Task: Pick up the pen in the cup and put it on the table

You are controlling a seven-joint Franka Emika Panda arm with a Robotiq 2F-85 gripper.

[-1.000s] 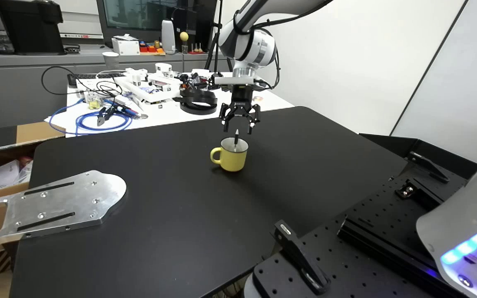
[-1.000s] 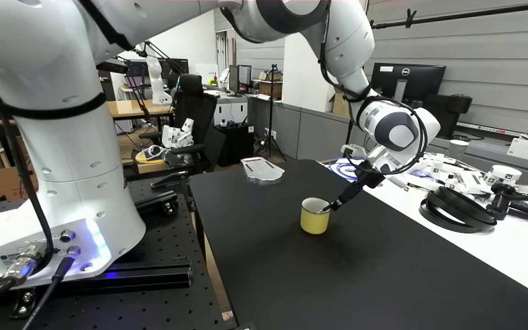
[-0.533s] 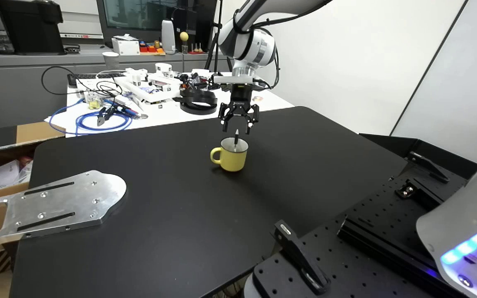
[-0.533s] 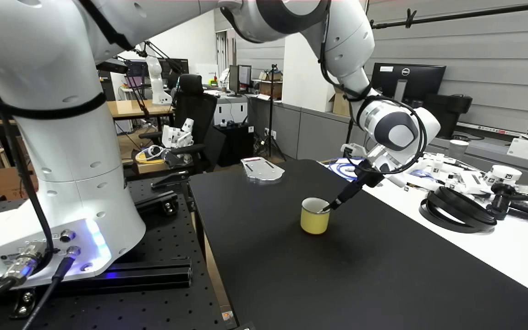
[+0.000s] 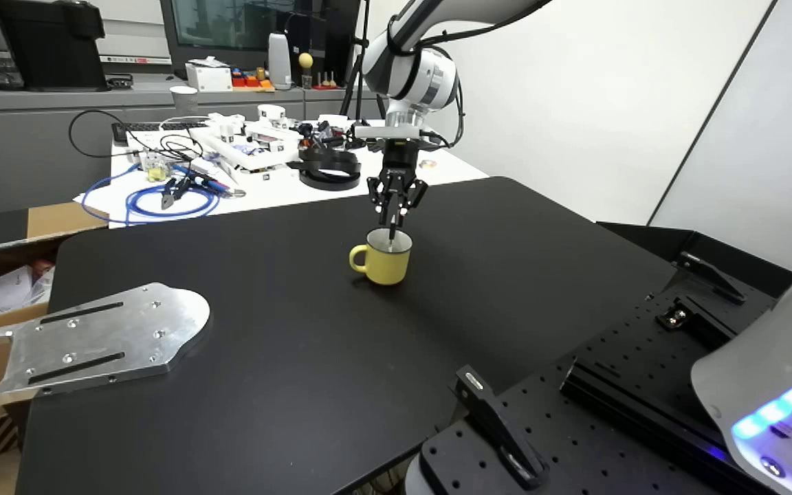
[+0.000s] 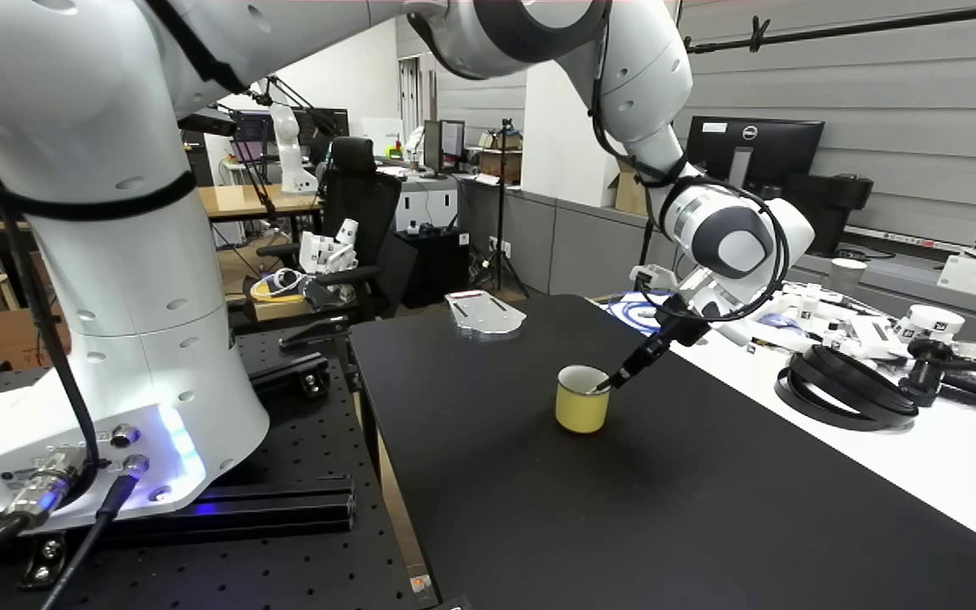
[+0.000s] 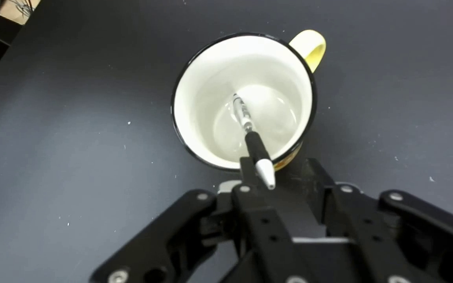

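Wrist view — close above cup (image 7: 265, 103)

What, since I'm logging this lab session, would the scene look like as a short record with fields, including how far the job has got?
Container: yellow mug, upright on the black table
Contents: pen, tilted inside the mug, white tip sticking out past the rim
Arm end: claw, at the pen's upper end
Jaws: standing apart; cannot tell whether one touches the pen
Progress: pen not yet lifted out
Nearby: metal plate, reaching past the black table's edge; cluttered white table alongside
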